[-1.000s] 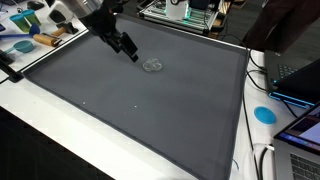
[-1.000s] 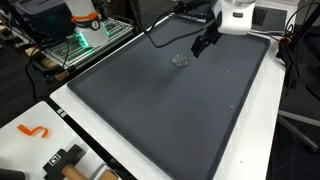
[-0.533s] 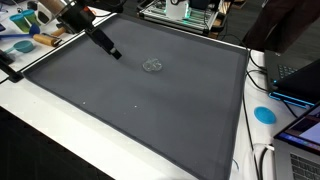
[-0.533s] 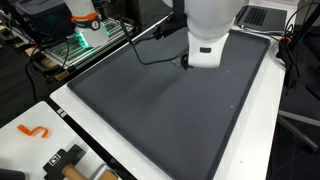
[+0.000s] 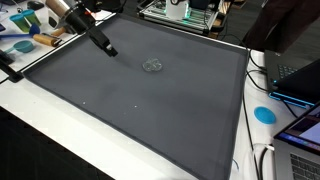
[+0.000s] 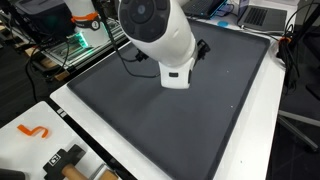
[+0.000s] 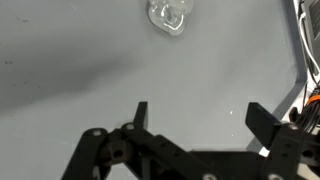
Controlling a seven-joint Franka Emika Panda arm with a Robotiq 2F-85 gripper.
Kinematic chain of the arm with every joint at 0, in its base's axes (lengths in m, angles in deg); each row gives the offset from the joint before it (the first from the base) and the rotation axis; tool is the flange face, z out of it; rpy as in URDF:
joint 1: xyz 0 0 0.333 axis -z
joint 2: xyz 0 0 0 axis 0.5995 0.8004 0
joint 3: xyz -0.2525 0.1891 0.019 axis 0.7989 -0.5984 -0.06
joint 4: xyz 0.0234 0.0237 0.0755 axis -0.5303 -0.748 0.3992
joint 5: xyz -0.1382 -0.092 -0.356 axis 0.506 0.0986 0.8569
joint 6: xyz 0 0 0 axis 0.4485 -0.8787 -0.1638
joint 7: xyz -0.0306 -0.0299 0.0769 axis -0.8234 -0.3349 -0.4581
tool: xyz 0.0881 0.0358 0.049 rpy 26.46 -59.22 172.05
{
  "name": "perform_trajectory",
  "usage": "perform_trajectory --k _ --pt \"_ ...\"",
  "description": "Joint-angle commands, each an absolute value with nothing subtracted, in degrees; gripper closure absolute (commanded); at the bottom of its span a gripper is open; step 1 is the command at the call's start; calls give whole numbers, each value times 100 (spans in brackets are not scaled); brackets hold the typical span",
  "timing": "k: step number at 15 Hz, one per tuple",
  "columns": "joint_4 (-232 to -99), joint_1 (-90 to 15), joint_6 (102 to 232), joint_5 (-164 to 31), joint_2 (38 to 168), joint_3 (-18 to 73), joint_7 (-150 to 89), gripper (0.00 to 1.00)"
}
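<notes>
Hand (image 7: pixel 197 110) hovered spread and empty over the table (image 5: pixel 40 128) and its grey mat (image 5: pixel 150 110), gripping nothing, since the small clear crumpled piece (image 7: pixel 168 16) lay apart on the mat, at twelve o'clock in the wrist view.

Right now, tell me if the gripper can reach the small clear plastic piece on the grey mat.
Probably yes: the open, empty gripper has only bare grey mat between it and the small clear plastic piece.
</notes>
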State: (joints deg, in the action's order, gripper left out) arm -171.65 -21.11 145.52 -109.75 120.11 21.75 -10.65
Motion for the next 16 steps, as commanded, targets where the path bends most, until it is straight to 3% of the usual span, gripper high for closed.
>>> perform_trajectory --k 1,16 --pt "-17757 -2064 14705 -11221 11676 2219 -382 0" --pt "-19103 -2202 15267 -11137 10698 2338 1188 0"
